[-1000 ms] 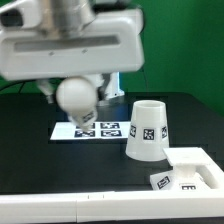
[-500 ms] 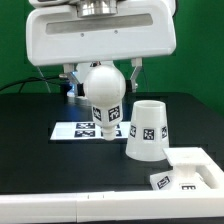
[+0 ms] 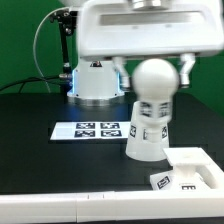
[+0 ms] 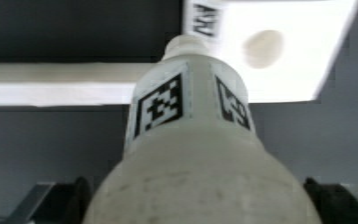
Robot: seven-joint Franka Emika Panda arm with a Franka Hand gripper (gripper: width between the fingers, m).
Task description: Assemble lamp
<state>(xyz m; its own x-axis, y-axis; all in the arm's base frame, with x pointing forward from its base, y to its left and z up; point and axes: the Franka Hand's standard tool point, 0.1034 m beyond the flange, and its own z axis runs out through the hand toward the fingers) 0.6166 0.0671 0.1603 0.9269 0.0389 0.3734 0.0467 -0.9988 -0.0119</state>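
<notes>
The gripper [image 3: 155, 74] is seen high up, toward the exterior view's right, with its wide white hand housing [image 3: 150, 28] tilted and both fingers [image 3: 186, 68] pointed down at a slant. The jaws are closed from two sides on the round head of the bulb [image 3: 155, 88], which is held upright between them. In the wrist view only the dark fingertips [image 4: 59, 200] are caught, one at each side of the bulb; the rest of the arm is cut off by the frame.
</notes>
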